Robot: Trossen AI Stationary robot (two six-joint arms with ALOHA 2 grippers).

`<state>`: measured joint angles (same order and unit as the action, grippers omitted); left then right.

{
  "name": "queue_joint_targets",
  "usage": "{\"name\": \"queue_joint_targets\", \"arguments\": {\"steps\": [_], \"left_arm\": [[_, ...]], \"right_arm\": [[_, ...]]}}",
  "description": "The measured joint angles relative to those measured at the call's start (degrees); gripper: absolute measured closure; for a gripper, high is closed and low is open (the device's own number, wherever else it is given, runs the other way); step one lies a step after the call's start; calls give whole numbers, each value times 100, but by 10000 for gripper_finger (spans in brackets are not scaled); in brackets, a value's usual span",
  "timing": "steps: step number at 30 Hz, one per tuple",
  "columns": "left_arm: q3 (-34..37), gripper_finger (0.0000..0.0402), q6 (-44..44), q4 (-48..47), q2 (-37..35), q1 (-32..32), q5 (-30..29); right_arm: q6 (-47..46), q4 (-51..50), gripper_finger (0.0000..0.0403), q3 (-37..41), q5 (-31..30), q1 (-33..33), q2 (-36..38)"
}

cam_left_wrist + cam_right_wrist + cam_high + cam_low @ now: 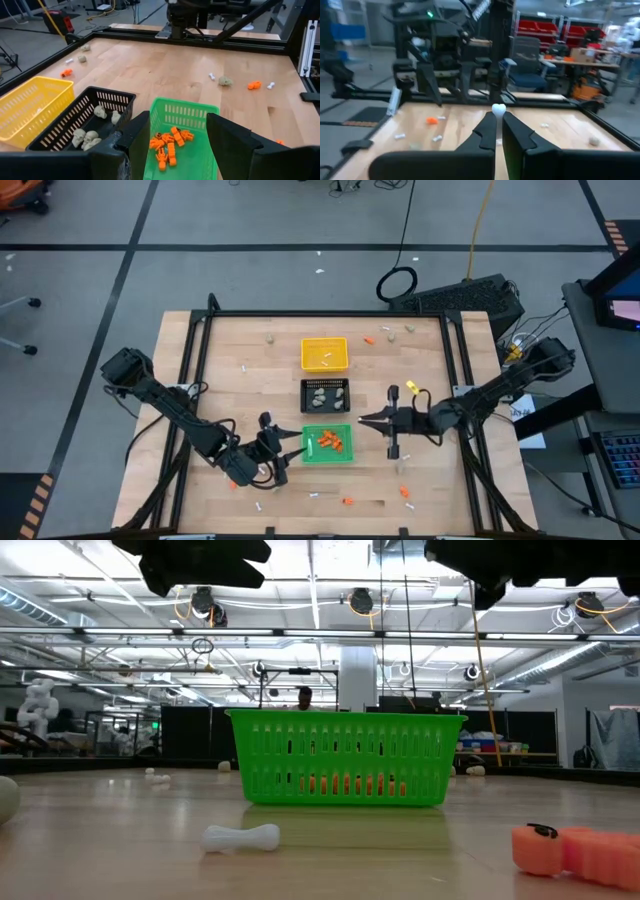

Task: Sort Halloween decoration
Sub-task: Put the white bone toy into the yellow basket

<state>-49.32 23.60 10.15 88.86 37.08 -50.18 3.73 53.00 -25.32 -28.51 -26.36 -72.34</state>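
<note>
A: Halloween decoration pieces are lying across the bench (250,340): orange bits (332,442) in the green tray (327,457), beige lumps (326,392) in the black tray (308,408).

B: And the claws?

A: The left claw (287,448) is hovering open just beside the green tray. The right claw (499,116) is pinching a white stick (498,109) above the bench.

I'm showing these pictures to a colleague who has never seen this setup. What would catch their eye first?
Three small trays in a row at mid-table: yellow tray, black tray with beige-grey lumps, green tray with orange bits. The left gripper hangs open beside the green tray; the right gripper on its other side is shut on a white stick. More pieces lie scattered on the table.
</note>
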Motion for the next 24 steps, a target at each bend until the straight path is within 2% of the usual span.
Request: {"name": "queue_joint_targets", "arguments": {"steps": [12,24], "left_arm": [[0,208,116,7,2,0,-213],[0,208,161,7,2,-131,-274]], "right_arm": [[454,211,403,20,1088,172,-48],[450,904,403,144,1071,310,-682]]}}
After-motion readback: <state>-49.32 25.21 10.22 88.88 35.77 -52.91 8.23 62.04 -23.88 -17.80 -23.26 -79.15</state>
